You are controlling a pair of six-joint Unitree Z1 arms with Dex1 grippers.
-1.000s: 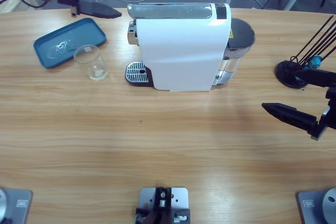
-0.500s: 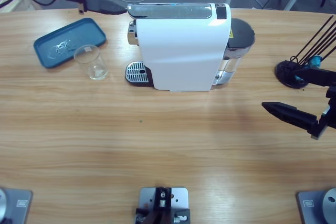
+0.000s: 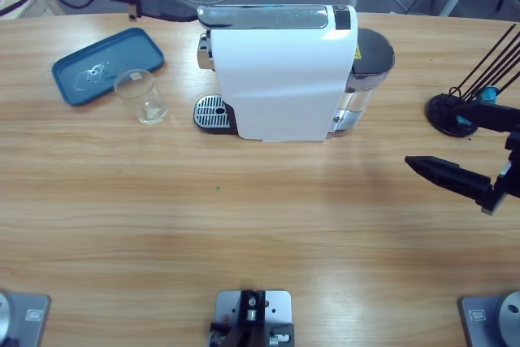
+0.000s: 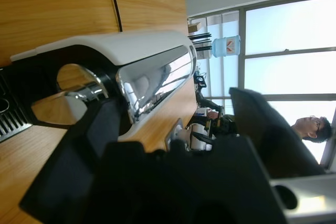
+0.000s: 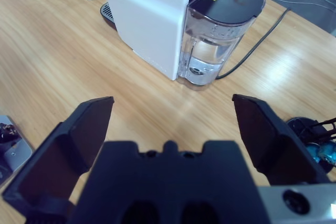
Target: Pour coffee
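At far left the left gripper (image 3: 183, 14) has edged a little nearer the coffee machine (image 3: 280, 71), its spread jaws now at the silver lever's (image 3: 264, 15) tip. The tray (image 3: 106, 64), empty glass (image 3: 142, 97) and right gripper (image 3: 422, 166) are unchanged. The left arm reaches in level from the upper left corner. The right gripper hovers low, jaws wide apart. No coffee shows.

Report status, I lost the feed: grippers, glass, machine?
Left gripper open at the machine's chrome lever. Right gripper open, idle over bare table. Glass empty beside drip tray, not under spout; no coffee visible.
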